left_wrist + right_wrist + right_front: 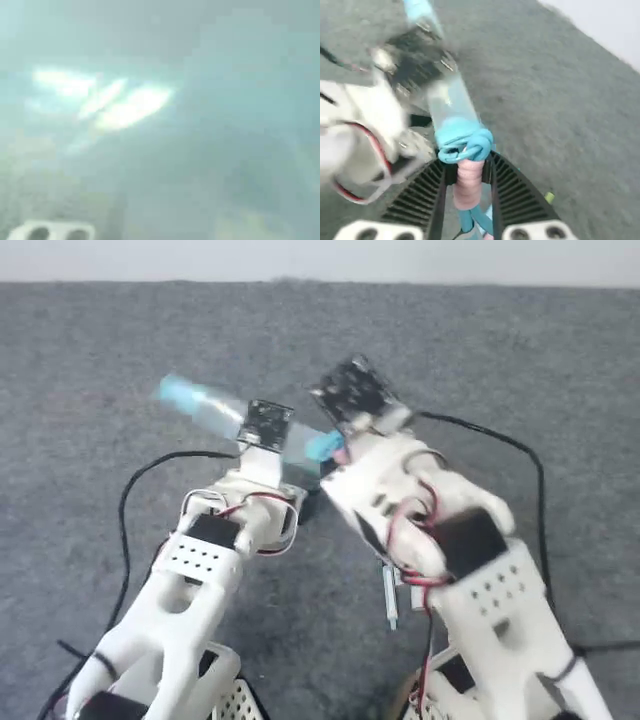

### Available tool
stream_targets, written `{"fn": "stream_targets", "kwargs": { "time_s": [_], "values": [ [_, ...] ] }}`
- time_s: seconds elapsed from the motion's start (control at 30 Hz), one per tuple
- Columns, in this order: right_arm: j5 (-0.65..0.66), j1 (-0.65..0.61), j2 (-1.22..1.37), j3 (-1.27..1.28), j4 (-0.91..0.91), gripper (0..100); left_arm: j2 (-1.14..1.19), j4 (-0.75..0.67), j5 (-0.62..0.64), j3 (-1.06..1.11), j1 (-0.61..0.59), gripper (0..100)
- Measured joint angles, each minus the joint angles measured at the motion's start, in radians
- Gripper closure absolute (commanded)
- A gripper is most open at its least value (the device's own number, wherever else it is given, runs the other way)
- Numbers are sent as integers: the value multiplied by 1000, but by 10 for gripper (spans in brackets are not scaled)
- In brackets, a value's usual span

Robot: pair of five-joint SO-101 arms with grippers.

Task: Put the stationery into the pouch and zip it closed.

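A clear pouch (pixel 215 410) with teal ends hangs above the grey carpet between my two arms. My left gripper (pixel 285 455) grips it around the middle, and the see-through pouch wall (pixel 200 125) lies right against the left wrist camera. At the pouch's near teal end, my right gripper (pixel 468 167) is shut on the pink zipper pull (pixel 468 185), which hangs from a teal cord loop (pixel 465 147). The same pull (pixel 342 450) appears between the right gripper's fingers. A thin grey pen (pixel 390 595) lies on the carpet beside the right arm.
Black cables (pixel 125 520) run across the carpet on both sides of the arms. A small yellow-green piece (pixel 549 197) lies on the carpet near the right gripper. Open carpet stretches behind the pouch to the pale wall (pixel 320 258).
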Motion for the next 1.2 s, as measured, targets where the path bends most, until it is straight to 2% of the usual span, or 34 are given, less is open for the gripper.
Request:
{"fn": "stream_targets", "kwargs": {
  "time_s": [0.17,0.3,0.47,0.6,0.73,0.87,1.0,1.1,1.2],
  "values": [
    [0,-130,17,31,32,992,0,0,2,0,12,754],
    [11,-127,-12,265,-87,992,0,0,2,0,-2,754],
    [32,-115,-61,546,-229,992,0,40,2,0,-84,754],
    [40,-112,-63,585,-250,992,0,101,2,0,-161,754],
    [40,-117,-63,592,-279,992,-37,147,2,0,-288,754],
    [40,-115,-37,592,-298,992,-255,227,0,26,-402,754],
    [40,-63,12,592,-305,992,-546,321,-52,98,-425,754],
    [40,-3,15,571,-302,992,-760,384,-86,130,-408,753],
    [40,21,15,568,-302,992,-916,459,-146,149,-328,719]
  ]
}}
